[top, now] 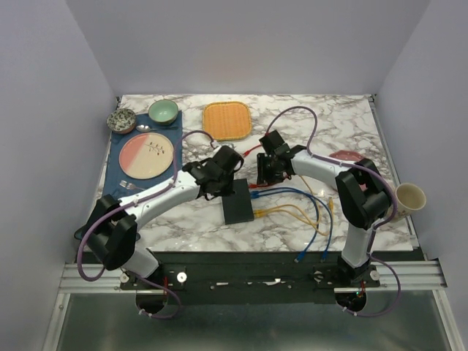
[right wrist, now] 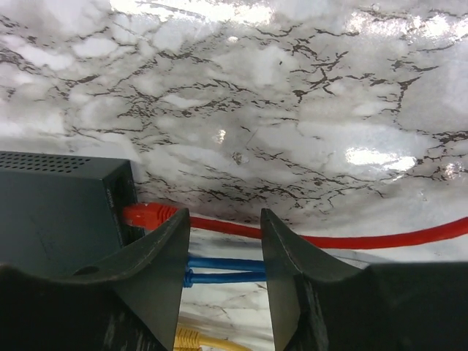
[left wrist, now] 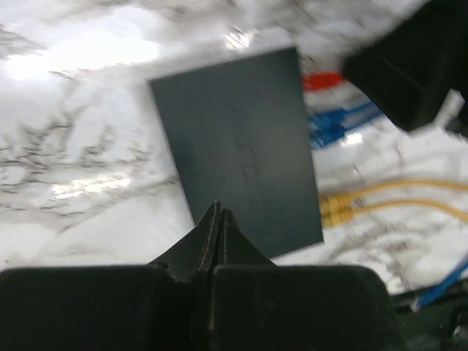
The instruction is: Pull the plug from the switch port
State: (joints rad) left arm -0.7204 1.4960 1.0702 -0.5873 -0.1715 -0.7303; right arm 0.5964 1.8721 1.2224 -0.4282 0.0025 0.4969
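The switch point(top: 238, 203) is a flat matte-black box lying mid-table. A red plug point(right wrist: 146, 216) sits in the port at the end of its socket edge, and its red cable point(right wrist: 365, 240) runs off to the right. My right gripper point(right wrist: 224, 213) is open just beside the red plug, its fingers point(right wrist: 157, 252) either side of the cables and gripping nothing. Blue plugs point(left wrist: 340, 124) and yellow plugs point(left wrist: 336, 208) fill other ports. My left gripper point(left wrist: 218, 212) is shut and empty, its tips over the switch's top point(left wrist: 241, 146). I cannot tell if they touch it.
A blue placemat point(top: 115, 179) with a pink plate point(top: 146, 156) and two bowls lies at the left. An orange woven mat point(top: 226, 121) is at the back. A cup point(top: 409, 197) stands at the right edge. Loose blue and yellow cable ends point(top: 314, 234) trail toward the front.
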